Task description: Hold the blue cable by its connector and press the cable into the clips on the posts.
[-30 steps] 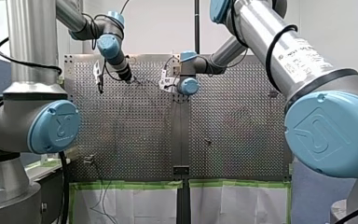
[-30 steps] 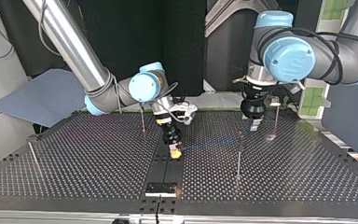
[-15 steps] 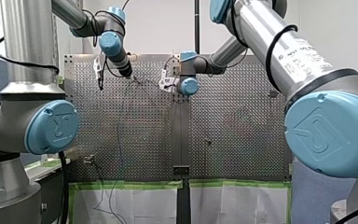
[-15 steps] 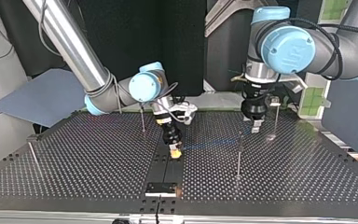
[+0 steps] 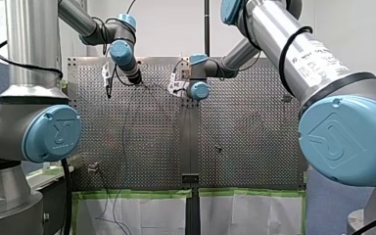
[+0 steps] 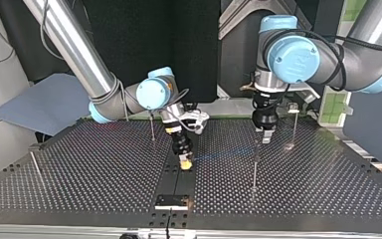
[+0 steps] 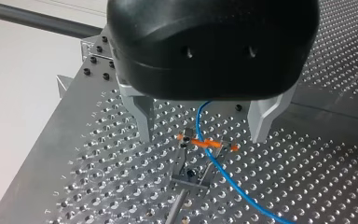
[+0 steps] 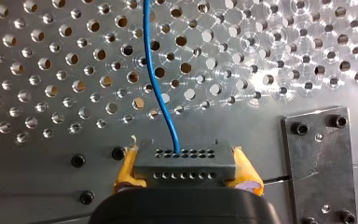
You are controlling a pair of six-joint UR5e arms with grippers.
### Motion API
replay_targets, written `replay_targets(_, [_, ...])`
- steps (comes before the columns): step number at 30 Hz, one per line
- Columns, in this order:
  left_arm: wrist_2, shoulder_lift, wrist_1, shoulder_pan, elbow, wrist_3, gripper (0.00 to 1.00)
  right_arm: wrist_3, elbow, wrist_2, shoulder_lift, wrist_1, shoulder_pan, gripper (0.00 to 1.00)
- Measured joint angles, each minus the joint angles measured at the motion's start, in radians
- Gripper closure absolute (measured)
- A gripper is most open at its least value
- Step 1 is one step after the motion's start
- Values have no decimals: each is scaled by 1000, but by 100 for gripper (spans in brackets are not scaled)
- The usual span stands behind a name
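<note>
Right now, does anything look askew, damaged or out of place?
Nothing stands out. My right gripper holds the connector squarely between its yellow pads; the blue cable runs unkinked past the clip ahead of my open left gripper.

The perforated table (image 5: 249, 137) is viewed from above-behind and from across; the blue cable (image 8: 153, 79) is shared by both close wrist views.

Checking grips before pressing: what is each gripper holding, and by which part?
My right gripper clamps the blue cable by its connector. My left gripper holds nothing.

Bright, glary light — mild blur
</note>
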State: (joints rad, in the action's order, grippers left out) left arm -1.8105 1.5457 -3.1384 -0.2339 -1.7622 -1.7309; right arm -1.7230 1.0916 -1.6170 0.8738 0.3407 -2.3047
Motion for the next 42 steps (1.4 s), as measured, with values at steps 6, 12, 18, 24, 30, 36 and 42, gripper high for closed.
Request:
replay_targets(6, [0, 1, 2, -3, 0, 1, 0, 0, 0, 0, 0, 0, 1, 100])
replay_targets(12, [0, 1, 3, -7, 0, 3, 0, 0, 0, 0, 0, 1, 3, 100])
replay_targets(18, [-1, 1, 4, -10, 0, 6, 0, 0, 0, 0, 0, 1, 4, 100])
replay_targets(24, [-2, 1, 12, -16, 0, 36, 0, 0, 0, 3, 0, 2, 9, 100])
replay_targets(30, [0, 1, 29, -38, 0, 81, 0, 0, 0, 4, 0, 0, 12, 100])
replay_targets(36, [-11, 1, 71, -71, 0, 88, 0, 0, 0, 3, 0, 1, 12, 100])
replay_targets(42, [-56, 4, 122, -117, 0, 45, 0, 0, 0, 4, 0, -1, 12, 100])
